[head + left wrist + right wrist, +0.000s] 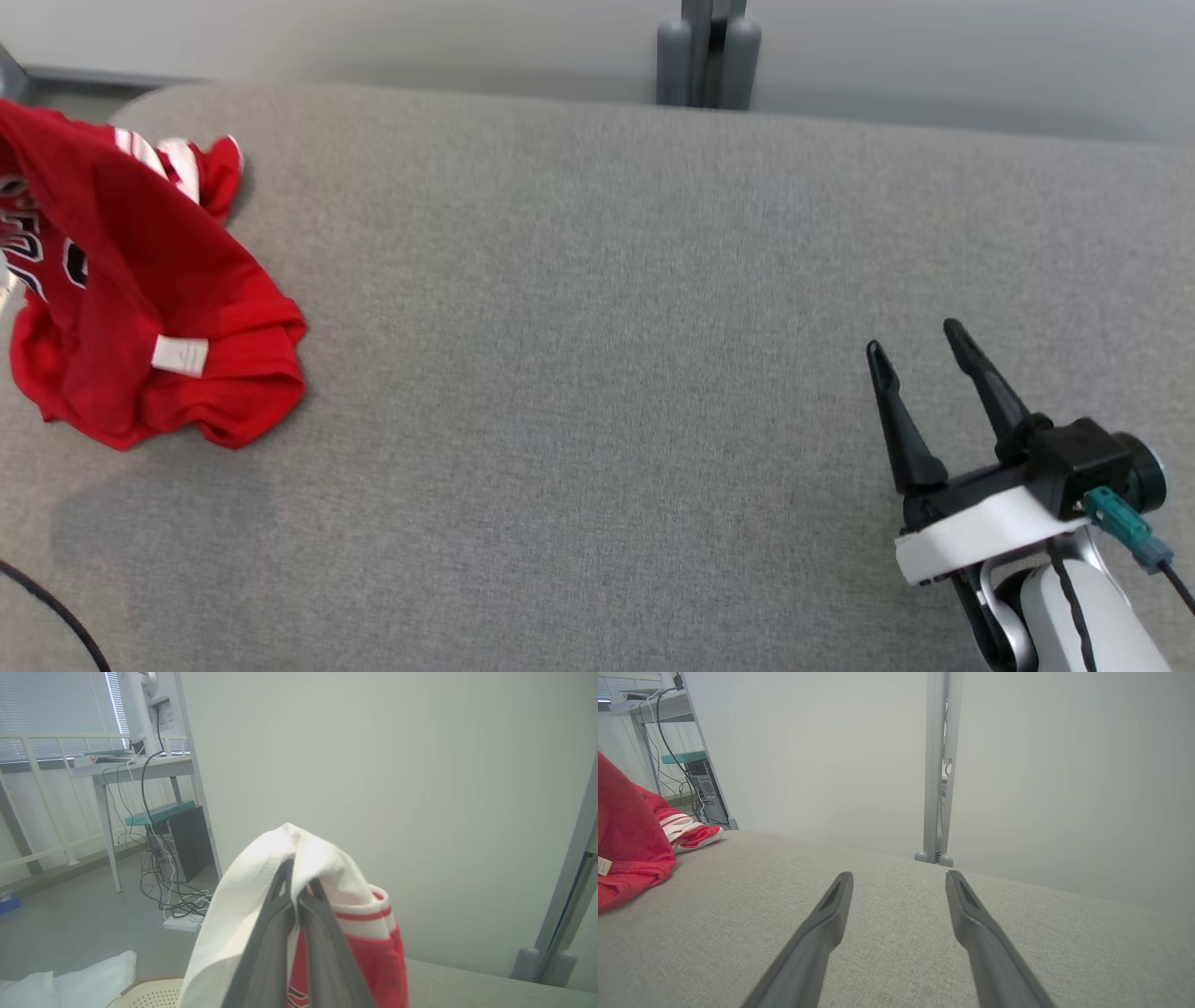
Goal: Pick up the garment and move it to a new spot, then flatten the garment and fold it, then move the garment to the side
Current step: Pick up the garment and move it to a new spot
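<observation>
**Red jersey caught at the table's left end, lift yet to be made**

The left gripper [301, 877] is shown with its two dark fingers [268, 947] pressed together on a fold of the red-and-white fabric jersey with black lettering [373, 961]. White cloth is bunched over the tips, and a white cuff with a red stripe [359, 914] is hung just beside them. In the head view the garment is drawn up toward the left edge. Its lower hem and small white care label [180, 355] are rested on the left end of the grey woven fabric surface [597, 327]. The right gripper [913, 338] is held well apart from it at the lower right, low over bare cloth, with jaws spread and nothing between them.

The first step, the pick-up, is judged to be in hand: the hold is made, but the garment is not yet cleared from the surface. A lift high enough to free the trailing hem is thought to be called for next, then a carry toward the open middle. Since only a thin fold appears to be caught, a firm hold would be needed throughout.

Beyond the surface a pale wall is seen, with a grey metal post [707, 51] at the far edge. To the left, a white-framed desk [135, 767] is set before slatted window blinds [51, 714]. A black computer tower [187, 840] and a tangle of cables [163, 891] are seen beneath the desk on the grey floor.
</observation>
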Motion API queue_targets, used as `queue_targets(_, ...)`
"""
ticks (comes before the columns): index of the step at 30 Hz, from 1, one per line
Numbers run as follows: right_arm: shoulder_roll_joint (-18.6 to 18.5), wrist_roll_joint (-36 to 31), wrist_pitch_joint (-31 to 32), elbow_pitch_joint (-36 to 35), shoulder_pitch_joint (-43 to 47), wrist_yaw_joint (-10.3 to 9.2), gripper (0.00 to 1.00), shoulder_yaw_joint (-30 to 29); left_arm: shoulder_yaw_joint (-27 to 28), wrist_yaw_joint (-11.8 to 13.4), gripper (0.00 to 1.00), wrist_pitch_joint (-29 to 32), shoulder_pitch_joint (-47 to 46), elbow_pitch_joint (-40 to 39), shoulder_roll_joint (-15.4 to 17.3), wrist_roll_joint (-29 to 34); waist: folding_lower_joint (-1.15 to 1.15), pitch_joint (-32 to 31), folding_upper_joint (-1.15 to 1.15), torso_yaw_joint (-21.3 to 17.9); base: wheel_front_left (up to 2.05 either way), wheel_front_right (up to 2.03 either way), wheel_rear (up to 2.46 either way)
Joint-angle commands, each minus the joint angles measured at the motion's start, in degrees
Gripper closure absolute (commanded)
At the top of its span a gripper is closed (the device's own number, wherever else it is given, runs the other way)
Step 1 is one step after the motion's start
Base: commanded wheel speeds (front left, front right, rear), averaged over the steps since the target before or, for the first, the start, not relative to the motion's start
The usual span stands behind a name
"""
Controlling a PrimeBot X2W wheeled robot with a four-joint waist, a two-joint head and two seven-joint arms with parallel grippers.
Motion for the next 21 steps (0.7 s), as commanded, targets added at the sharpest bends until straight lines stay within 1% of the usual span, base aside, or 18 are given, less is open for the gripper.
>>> queue_targets(1, -0.12, 0.52, -0.42, -0.07, 0.79, 0.01, 0.0, -0.01, 0.33, 0.63, 1.0, -0.3, 1.92, -1.79, 0.15, 0.12, 0.0, -3.68, 0.0, 0.57, 0.0, 0.0, 0.0)
queue_targets(3, 0.3, 0.61, -0.44, 0.04, 1.9, 0.01, 0.0, 0.26, 0.48, 1.65, 1.0, -0.26, 6.68, -6.83, -0.27, -0.15, 0.0, -5.8, 0.0, 0.09, 0.0, 0.0, 0.0)
queue_targets(5, 0.68, 0.75, -0.3, -0.16, 2.84, 0.01, 0.0, 0.33, 0.68, 2.91, 1.0, 1.09, 11.69, -12.62, -0.48, -0.64, 0.0, -7.34, 0.0, -0.51, 0.0, 0.0, 0.0)
queue_targets(7, 0.99, 0.91, -0.18, -0.32, 3.66, 0.01, 0.0, 0.66, 1.27, 5.04, 1.0, 2.59, 17.26, -19.03, -0.39, -0.99, 0.0, -8.75, 0.0, -1.43, 0.0, 0.0, 0.0)
queue_targets(12, 1.33, 1.04, 0.34, -1.33, 5.95, 0.01, 0.0, 0.32, 1.21, 11.56, 1.0, 7.32, 31.75, -37.29, -1.33, -0.12, 0.0, -11.1, 0.0, -3.6, 0.0, 0.0, 0.0)
queue_targets(16, 1.65, 0.88, 1.14, -2.72, 7.22, 0.01, 0.0, -0.52, -1.43, 15.45, 1.0, 11.52, 39.64, -49.91, -2.98, 1.41, 0.0, -11.57, 0.0, -5.44, 0.0, 0.0, 0.0)
queue_targets(18, 1.72, 0.7, 1.34, -3.49, 7.46, 0.01, 0.0, -0.77, -3.29, 16.34, 1.0, 13.23, 41.78, -54.16, -3.55, 2.03, 0.0, -11.27, 0.0, -6.66, 0.0, 0.0, 0.0)
queue_targets(21, 1.86, 0.59, 1.81, -4.52, 7.21, 0.01, 0.0, -1.0, -6.61, 16.56, 1.0, 15.26, 42.76, -57.84, -4.81, 3.07, 0.0, -10.51, 0.0, -8.82, 0.0, 0.0, 0.0)
